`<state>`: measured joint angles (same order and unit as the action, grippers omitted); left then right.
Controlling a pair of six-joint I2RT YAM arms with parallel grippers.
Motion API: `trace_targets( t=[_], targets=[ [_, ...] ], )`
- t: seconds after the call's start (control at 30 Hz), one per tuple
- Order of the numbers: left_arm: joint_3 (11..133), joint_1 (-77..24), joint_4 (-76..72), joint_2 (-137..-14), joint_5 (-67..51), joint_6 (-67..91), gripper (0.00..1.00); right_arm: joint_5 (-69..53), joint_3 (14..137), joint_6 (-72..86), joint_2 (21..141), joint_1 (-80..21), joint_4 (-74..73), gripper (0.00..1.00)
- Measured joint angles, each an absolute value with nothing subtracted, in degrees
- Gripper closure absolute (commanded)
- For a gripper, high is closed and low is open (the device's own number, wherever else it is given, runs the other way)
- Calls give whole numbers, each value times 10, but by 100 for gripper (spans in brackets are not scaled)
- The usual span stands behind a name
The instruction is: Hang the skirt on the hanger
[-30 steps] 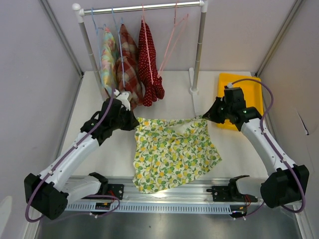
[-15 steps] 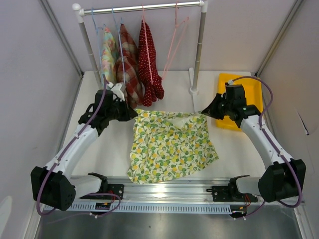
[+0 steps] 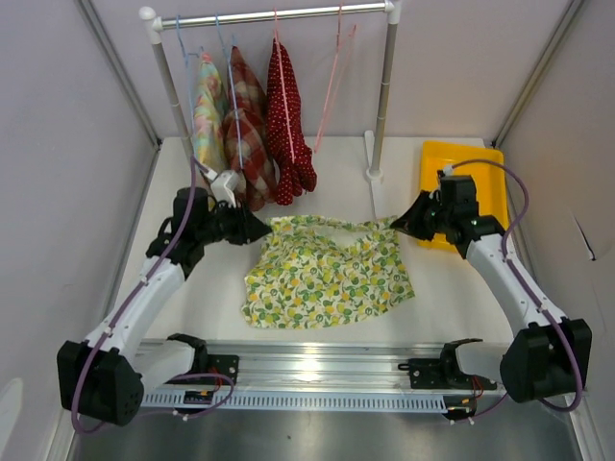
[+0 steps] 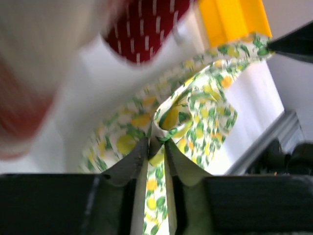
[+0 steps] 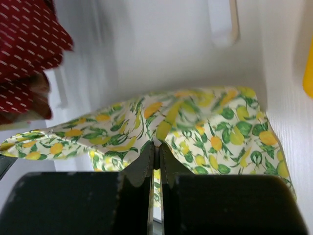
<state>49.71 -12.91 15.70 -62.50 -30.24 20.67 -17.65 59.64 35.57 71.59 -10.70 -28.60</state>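
Skirt (image 3: pixel 327 274), a lemon-print one, lies on the white table (image 3: pixel 452 288) in front of the clothes rack (image 3: pixel 386 96). Its waist edge is stretched in a shallow sag between the two grippers, just in front of the rack's right foot. A second ago the cloth trailed away from the rack as far as the metal rail (image 3: pixel 317 360) at the table's near edge. Now it has been drawn back toward the rack, its hem lies well short of that rail, and it looks shorter and more bunched. The left gripper (image 3: pixel 261 227) sits in front of the rack's left post, below the plaid garment (image 3: pixel 248 125) and the red dotted garment (image 3: pixel 288 125). It has shifted slightly closer to the rack than before. Its fingers (image 4: pixel 128 166) stand a little apart with a fold of lemon print running between them, where earlier they looked pressed together. Whether they still pinch the cloth I cannot tell. The right gripper (image 3: pixel 399 223), in front of the rack's right post and beside the yellow tray (image 3: pixel 480 163), has hardly moved. Its fingers (image 5: pixel 142 166) are closed tight on the skirt's other corner, with the fabric fanning out from their tips. The pink hanger (image 3: pixel 332 82) on the rack's bar hangs narrower than a second ago.
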Motion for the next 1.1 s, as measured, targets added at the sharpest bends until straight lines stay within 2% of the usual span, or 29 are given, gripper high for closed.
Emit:
trace_targets(
  t=[0.07, 0.17, 0.2, 0.27, 0.3, 0.37, 0.4, 0.5, 0.53, 0.6, 0.83, 1.1],
  targets=[
    [440, -129, 150, -592, -322, 209, 63, -175, 545, 359, 690, -114, -284, 97],
    [374, -129, 158, -548, -340, 211, 57, -167, 463, 366, 652, -134, -287, 94],
    [357, -129, 167, -533, -342, 212, 50, -165, 438, 370, 640, -139, -287, 92],
    [341, -141, 186, -505, -336, 215, 40, -161, 392, 379, 616, -142, -289, 83],
    [341, -150, 194, -493, -332, 215, 39, -158, 374, 382, 609, -140, -291, 74],
    [351, -166, 209, -475, -331, 219, 39, -153, 353, 390, 604, -137, -295, 65],
    [359, -170, 215, -470, -331, 219, 39, -152, 350, 390, 604, -136, -296, 55],
    [392, -173, 234, -461, -327, 218, 38, -142, 351, 392, 601, -136, -297, 39],
    [406, -175, 240, -458, -324, 218, 38, -137, 354, 390, 599, -136, -300, 36],
    [436, -184, 247, -449, -316, 215, 37, -129, 368, 389, 597, -136, -308, 32],
    [602, -240, 229, -471, -255, 208, 36, -96, 437, 382, 572, -136, -337, 29],
    [880, -323, 145, -672, -119, 157, 36, -83, 475, 374, 552, -136, -351, 28]
  ],
)
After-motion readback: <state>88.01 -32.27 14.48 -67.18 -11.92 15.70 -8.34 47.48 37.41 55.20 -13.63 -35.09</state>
